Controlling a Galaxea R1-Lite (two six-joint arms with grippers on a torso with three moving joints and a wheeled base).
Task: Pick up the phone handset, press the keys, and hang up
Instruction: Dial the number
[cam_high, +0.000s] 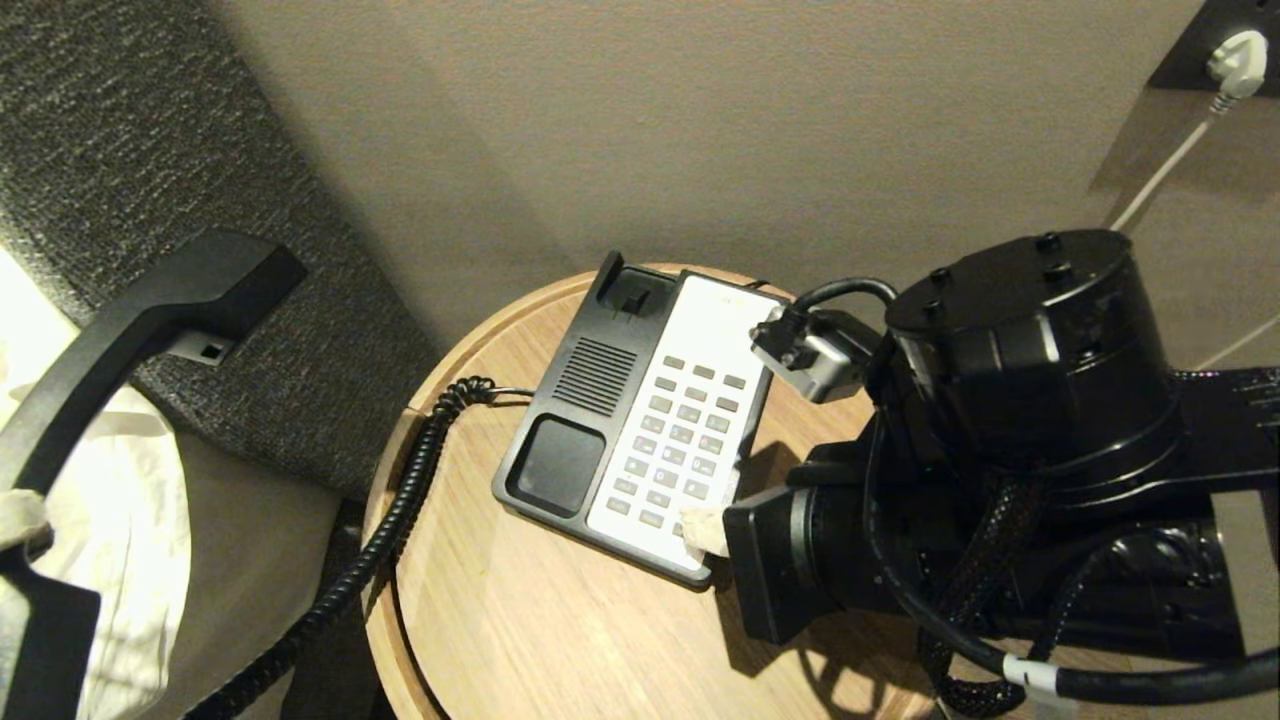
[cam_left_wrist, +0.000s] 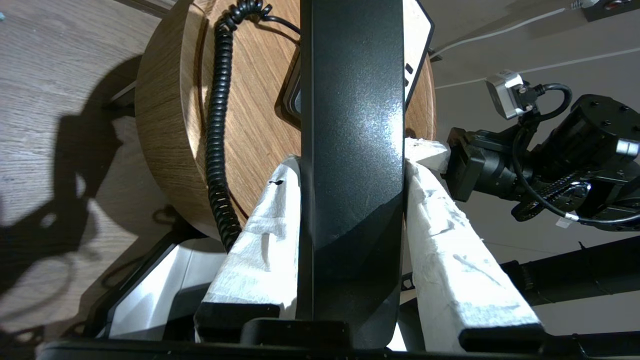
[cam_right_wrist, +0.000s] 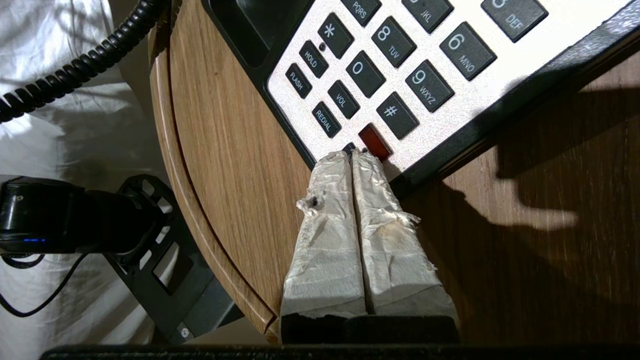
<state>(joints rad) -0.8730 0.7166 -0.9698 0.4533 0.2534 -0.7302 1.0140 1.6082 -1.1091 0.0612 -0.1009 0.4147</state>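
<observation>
You have one desk phone (cam_high: 570, 440) on one round wooden table (cam_high: 560, 640), one handset (cam_high: 130, 330) lifted off to the left on its one coiled cord (cam_high: 390, 530), and a grid of grey keys (cam_right_wrist: 395, 42) with a single red key (cam_right_wrist: 374, 141) on the white faceplate. Your left gripper (cam_left_wrist: 350, 220) holds the handset up beside the table, its two padded fingers (cam_left_wrist: 450, 240) clamped against the handset's sides. Your right gripper (cam_right_wrist: 356, 159) reaches in low from the right with its two wrapped fingers pressed together, tips resting at the near corner of the faceplate, just beside the red key.
</observation>
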